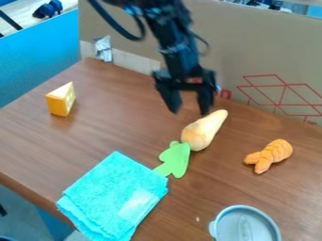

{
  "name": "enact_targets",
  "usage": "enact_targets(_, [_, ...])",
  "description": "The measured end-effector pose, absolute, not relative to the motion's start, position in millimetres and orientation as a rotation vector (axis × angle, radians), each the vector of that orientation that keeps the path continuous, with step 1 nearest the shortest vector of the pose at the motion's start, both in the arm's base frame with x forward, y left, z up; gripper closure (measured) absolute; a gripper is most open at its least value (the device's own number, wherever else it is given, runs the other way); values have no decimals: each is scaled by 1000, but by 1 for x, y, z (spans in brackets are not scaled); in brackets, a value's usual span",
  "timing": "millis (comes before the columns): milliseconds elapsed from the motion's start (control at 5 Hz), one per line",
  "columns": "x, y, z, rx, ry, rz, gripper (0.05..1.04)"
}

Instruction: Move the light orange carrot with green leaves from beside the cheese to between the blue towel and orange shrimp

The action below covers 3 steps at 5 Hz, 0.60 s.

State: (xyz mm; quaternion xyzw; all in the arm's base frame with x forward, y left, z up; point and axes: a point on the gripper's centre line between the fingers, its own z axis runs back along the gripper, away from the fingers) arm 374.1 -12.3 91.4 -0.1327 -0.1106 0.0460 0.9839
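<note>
Left of the tapered toy [202,132], the cyan cloth [110,190] lies nearer the camera; the green leaf-shaped piece [179,159] meets its thick end. The gripper [189,113] hangs beyond and slightly left of it, 2 fingers spread, empty. The toy's long axis slants far-right to its narrow tip.

Place: apparently a robotics lab
Machine: black robot arm [171,40] with a loose cable [119,27]
Worktop: brown wooden table [110,124] with play food, such as a cheese wedge [58,102]
Surround: cardboard sheet [220,54] behind, blue panel [39,61] at left
</note>
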Motion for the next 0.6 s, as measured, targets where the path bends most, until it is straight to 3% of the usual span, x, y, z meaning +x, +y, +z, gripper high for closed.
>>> enact_targets(200, [352,9,108,-360,-263,152,87])
enact_targets(600, [316,73,124,99,-184,329,86])
